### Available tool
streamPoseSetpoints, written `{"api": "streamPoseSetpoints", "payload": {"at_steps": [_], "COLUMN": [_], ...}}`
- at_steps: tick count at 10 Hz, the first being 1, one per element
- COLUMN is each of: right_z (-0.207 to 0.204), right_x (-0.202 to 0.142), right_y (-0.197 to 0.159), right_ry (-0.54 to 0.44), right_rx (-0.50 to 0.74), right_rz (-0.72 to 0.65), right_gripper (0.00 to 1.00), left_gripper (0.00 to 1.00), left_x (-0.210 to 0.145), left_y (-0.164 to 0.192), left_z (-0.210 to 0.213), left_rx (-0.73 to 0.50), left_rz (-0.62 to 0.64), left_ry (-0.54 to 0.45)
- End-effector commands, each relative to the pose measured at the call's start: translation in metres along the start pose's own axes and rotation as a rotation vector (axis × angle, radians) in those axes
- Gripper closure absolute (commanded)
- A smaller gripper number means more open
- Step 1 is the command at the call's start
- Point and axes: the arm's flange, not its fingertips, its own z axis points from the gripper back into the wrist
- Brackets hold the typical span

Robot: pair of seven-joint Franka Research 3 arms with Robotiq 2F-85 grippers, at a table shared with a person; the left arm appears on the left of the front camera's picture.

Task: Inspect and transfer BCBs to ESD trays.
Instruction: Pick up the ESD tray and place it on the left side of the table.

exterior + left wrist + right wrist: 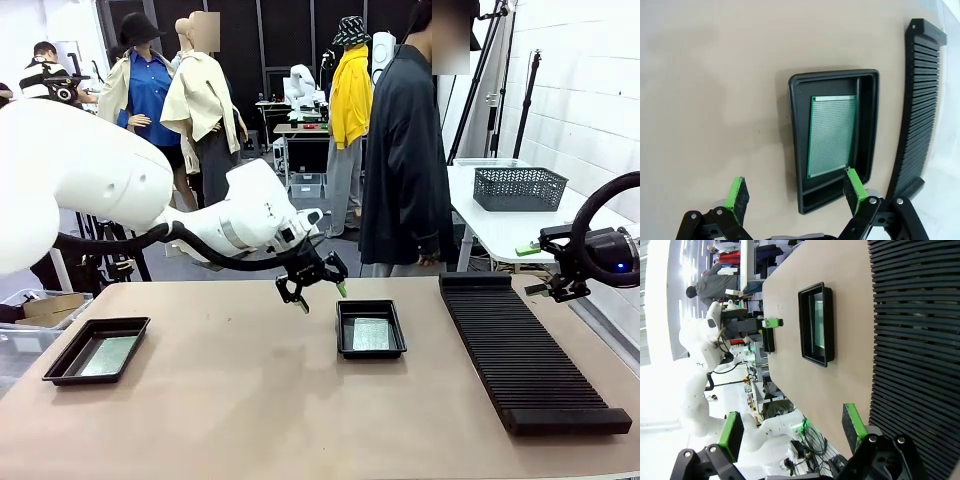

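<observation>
Two black ESD trays lie on the tan table. The middle tray (342,335) holds a green BCB (370,334), and the tray at the left (66,357) holds another BCB (108,356). My left gripper (322,297) hovers open and empty just left of the middle tray's far end. Its wrist view has the open gripper (795,189) above bare table beside that tray (795,130) and its BCB (832,135). My right gripper (535,270) hangs open and empty over the far right of the table. In its own view, the right gripper (791,426) looks at the same tray (803,322).
A long black ribbed rack (530,345) runs along the table's right side (920,100) (915,340). A person in dark clothes (405,150) stands at the far edge. Behind, a grey mesh basket (520,188) sits on a white table.
</observation>
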Motion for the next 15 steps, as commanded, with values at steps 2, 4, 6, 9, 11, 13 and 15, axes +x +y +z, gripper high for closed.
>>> {"api": "streamPoseSetpoints", "payload": {"at_steps": [2,4,6,9,11,13,15], "right_z": [-0.001,-0.001,-0.001,-0.001,-0.001,-0.001,-0.001], "right_x": [-0.001,-0.001,-0.001,-0.001,-0.001,-0.001,-0.001], "right_y": [0.002,0.002,0.002,0.002,0.002,0.002,0.002], "right_ry": [0.001,0.001,0.001,0.001,0.001,0.001,0.001], "right_rx": [-0.013,-0.013,-0.013,-0.013,-0.013,-0.013,-0.013], "right_rz": [0.000,0.000,0.000,0.000,0.000,0.000,0.000], "right_gripper": [0.00,0.00,0.00,0.00,0.00,0.00,0.00], "left_gripper": [0.00,0.00,0.00,0.00,0.09,0.25,0.42], "left_x": [0.000,0.001,0.000,0.002,0.004,0.004,0.004], "left_y": [-0.013,-0.019,-0.028,-0.034,-0.034,-0.034,-0.032], "left_z": [-0.023,-0.035,-0.047,-0.052,-0.050,-0.053,-0.053], "left_rx": [0.085,0.093,0.118,0.144,0.139,0.141,0.134], "left_rz": [0.005,-0.020,-0.027,-0.043,-0.053,-0.046,-0.036], "left_ry": [-0.054,-0.053,-0.061,-0.053,-0.038,-0.027,-0.006]}}
